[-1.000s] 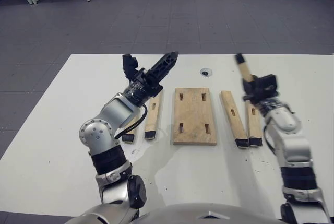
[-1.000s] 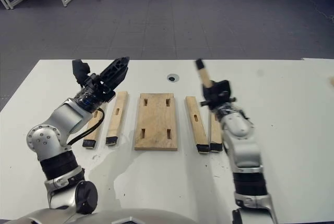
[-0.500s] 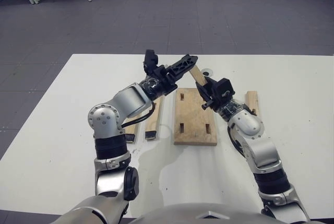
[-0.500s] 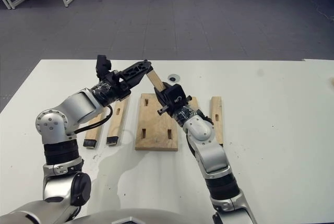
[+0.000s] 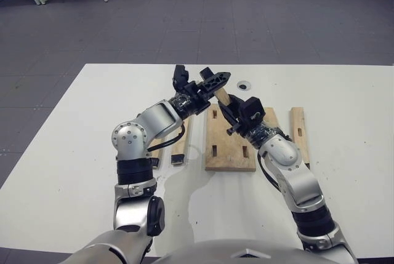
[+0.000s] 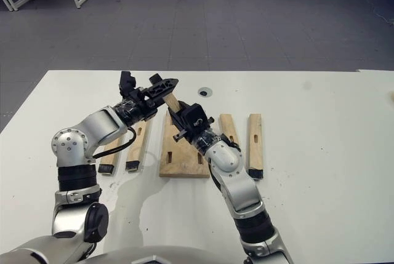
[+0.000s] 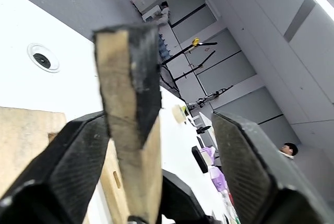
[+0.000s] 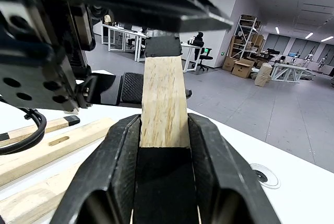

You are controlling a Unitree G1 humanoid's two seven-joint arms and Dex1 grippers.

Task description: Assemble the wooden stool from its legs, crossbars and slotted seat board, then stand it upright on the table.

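**Right tool clamps a crossbar above the seat board; left tool stands open around its tip**

The right tool (image 5: 234,111) is closed on a wooden crossbar (image 8: 164,98), holding it tilted up and away from the robot. The crossbar's black-capped end sits between the spread fingers of the left tool (image 5: 198,79). In the left wrist view one finger (image 7: 68,166) is close against the crossbar, and the other stands apart.

Below both tools the slotted seat board (image 5: 228,160) lies flat on the worktop (image 5: 74,128). Two wooden pieces (image 6: 138,144) (image 6: 109,153) lie outward of the left tool, beside the board's edge. Two more (image 6: 255,144) (image 6: 229,127) lie outward of the right tool. A round cable hole (image 5: 244,84) sits just beyond the tools, ahead of the worktop's far edge. White worktop stretches to both side edges and towards the robot.
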